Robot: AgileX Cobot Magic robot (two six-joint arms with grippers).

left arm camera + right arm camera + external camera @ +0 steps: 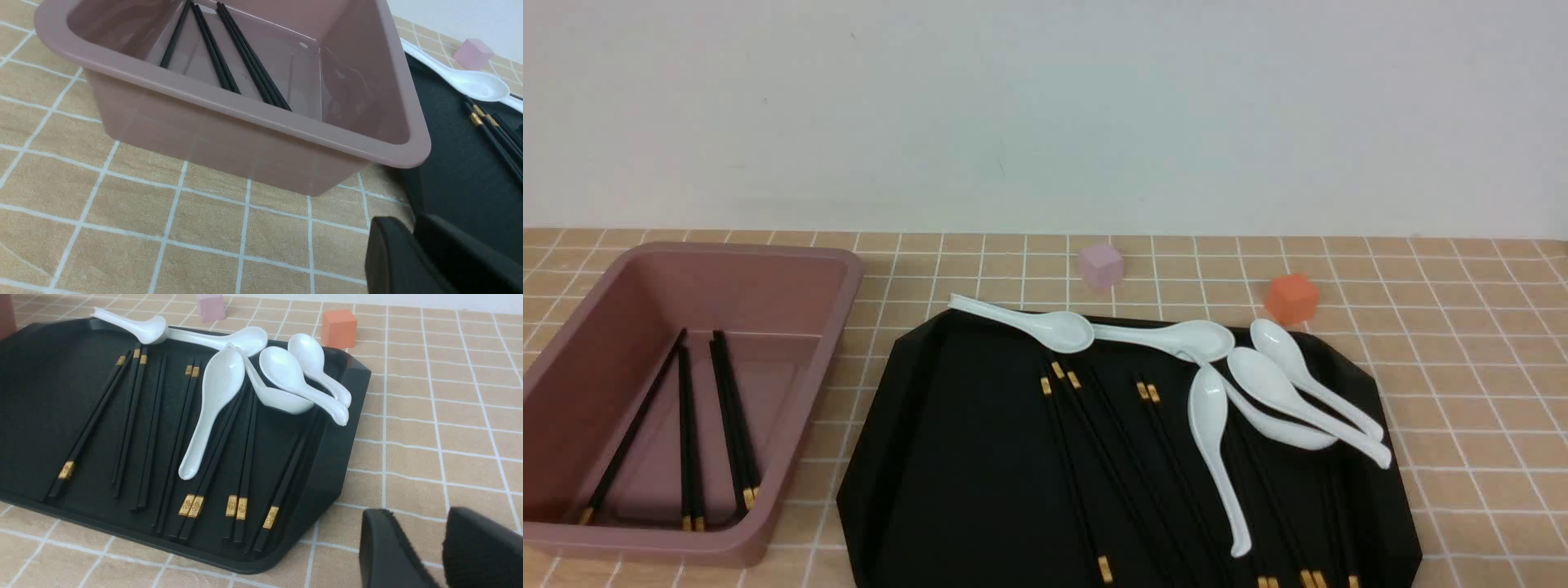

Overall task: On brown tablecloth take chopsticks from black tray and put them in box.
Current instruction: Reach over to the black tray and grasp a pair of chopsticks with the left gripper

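We judge chopsticks (245, 465) light, stiff, slick; best taken mid-shaft, clear of spoons (220, 379). Right pincer (439, 547) narrowly apart, empty; left pincer (414, 249) gap: narrower still.

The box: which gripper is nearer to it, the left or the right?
Left. The left gripper hangs over the brown tablecloth just outside a corner of the box. The right gripper is beyond the black tray, which lies between it and the box.
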